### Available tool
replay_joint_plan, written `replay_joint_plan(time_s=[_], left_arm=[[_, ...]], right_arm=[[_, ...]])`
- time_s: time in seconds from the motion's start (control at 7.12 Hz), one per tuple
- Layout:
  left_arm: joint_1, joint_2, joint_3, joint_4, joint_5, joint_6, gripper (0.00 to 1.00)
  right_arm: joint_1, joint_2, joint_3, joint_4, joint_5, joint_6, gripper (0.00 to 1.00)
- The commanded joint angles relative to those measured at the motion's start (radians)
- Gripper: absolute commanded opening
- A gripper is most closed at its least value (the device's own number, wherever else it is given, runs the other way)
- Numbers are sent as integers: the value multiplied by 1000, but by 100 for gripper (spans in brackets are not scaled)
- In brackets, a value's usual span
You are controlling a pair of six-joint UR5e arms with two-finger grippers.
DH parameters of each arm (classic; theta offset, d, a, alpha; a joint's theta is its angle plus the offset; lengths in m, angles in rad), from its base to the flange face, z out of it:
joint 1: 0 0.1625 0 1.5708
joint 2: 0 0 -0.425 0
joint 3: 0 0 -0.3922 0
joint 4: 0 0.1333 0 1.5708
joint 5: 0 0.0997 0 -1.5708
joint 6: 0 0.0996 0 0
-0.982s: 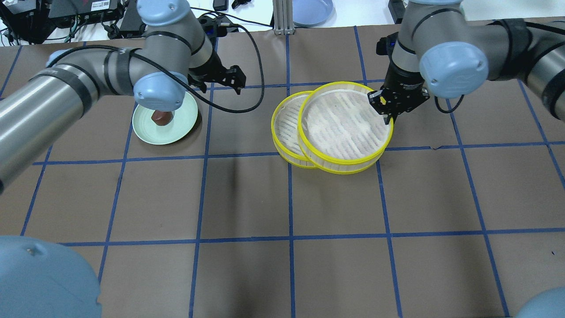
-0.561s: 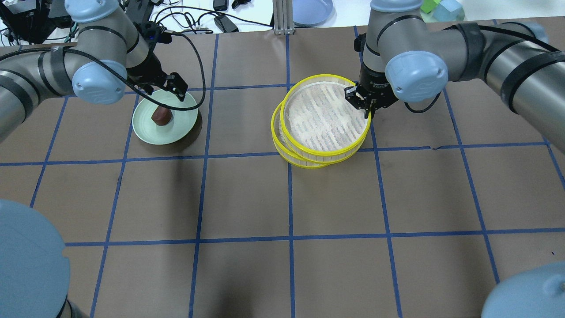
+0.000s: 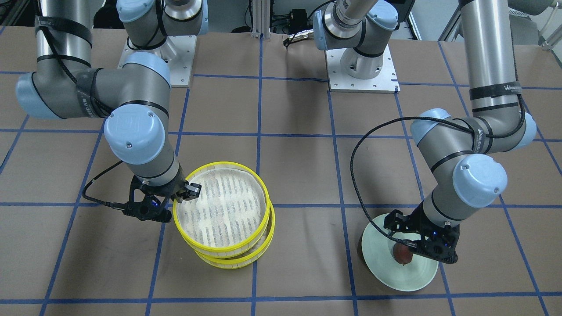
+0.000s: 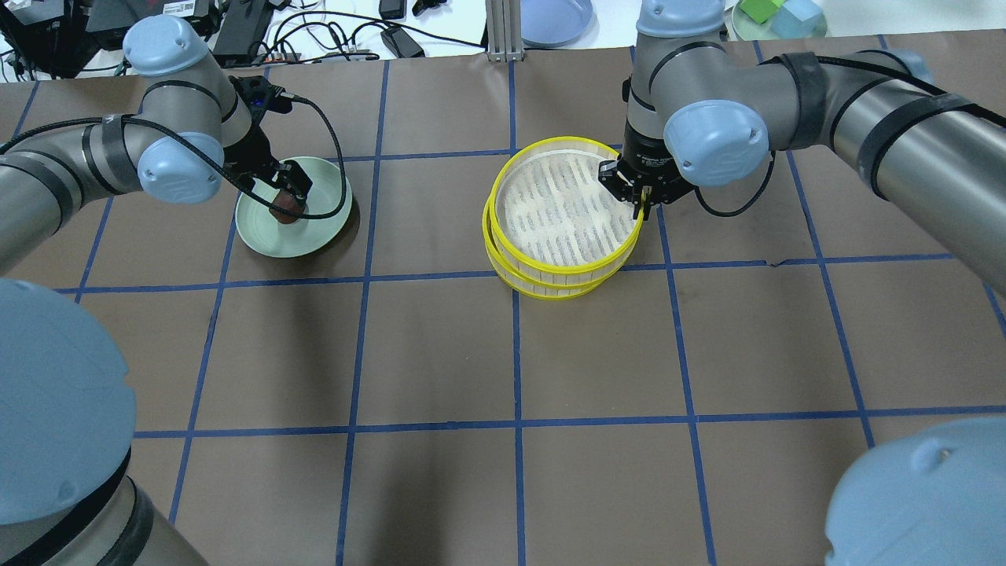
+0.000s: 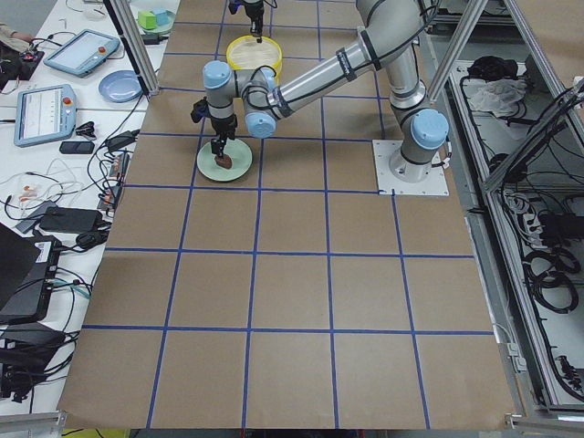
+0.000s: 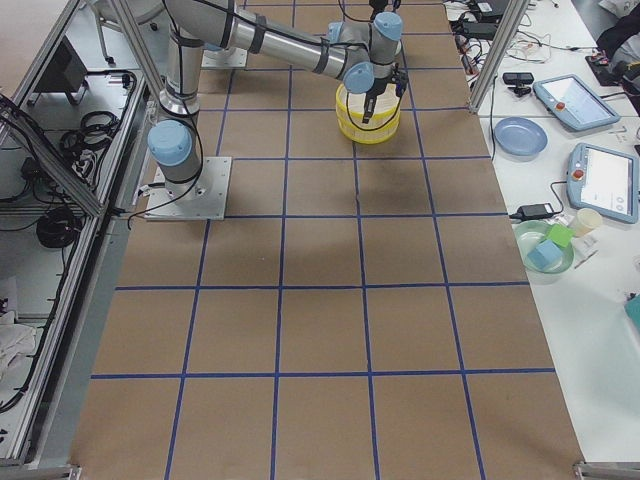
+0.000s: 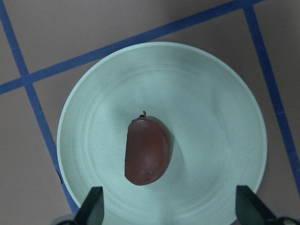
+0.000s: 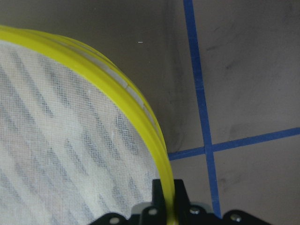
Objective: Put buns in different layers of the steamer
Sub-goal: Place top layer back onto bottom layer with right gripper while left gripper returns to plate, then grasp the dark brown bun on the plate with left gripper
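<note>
The dark reddish-brown bun (image 4: 287, 207) lies on a pale green plate (image 4: 318, 228). It also shows in the left wrist view (image 7: 147, 150). My left gripper (image 4: 288, 189) hangs open well above the bun, not yet around it. My right gripper (image 4: 640, 200) is shut on the far right rim of the upper steamer tray (image 4: 562, 208), as the right wrist view shows (image 8: 168, 199). That tray sits nearly square over the lower tray (image 4: 550, 292), slightly offset. The upper tray's liner is bare. The cream-white bun is out of view.
A blue plate (image 4: 554, 20) and a green plate with blocks (image 4: 774, 16) sit beyond the table's far edge, among cables and tablets (image 6: 575, 100). Blue tape lines grid the brown tabletop (image 4: 511, 354).
My right gripper carried the upper tray leftward until it nearly covers the lower one. My left arm swung left and came down over the brown bun on the plate.
</note>
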Motion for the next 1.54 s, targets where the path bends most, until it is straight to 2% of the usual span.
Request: replay_joint_plan(time_s=[0.0,0.14,0.28,0.42,0.56,0.7,1.26,1.4], left_arm=[[6,-45,1,13,-9,5,100],[6,-63,2,14,-12,5,100],[6,-72,5,28,-15,8,82],[6,-76,5,31,-15,8,62],[6,-76,7,31,-17,8,14],[6,-76,16,30,-17,10,0],[4,5,22,20,-15,-4,0],[-11,35,21,-5,-15,-87,0]], right_arm=[[12,8,-6,-2,3,42,0],[17,11,-8,-3,6,65,0],[20,12,-8,-3,-1,59,0],[20,12,-6,-3,-7,57,0],[20,14,-8,-6,-8,57,0],[20,14,-8,-14,-8,67,0],[20,25,0,-46,-9,67,0],[20,25,3,-46,-8,67,0]])
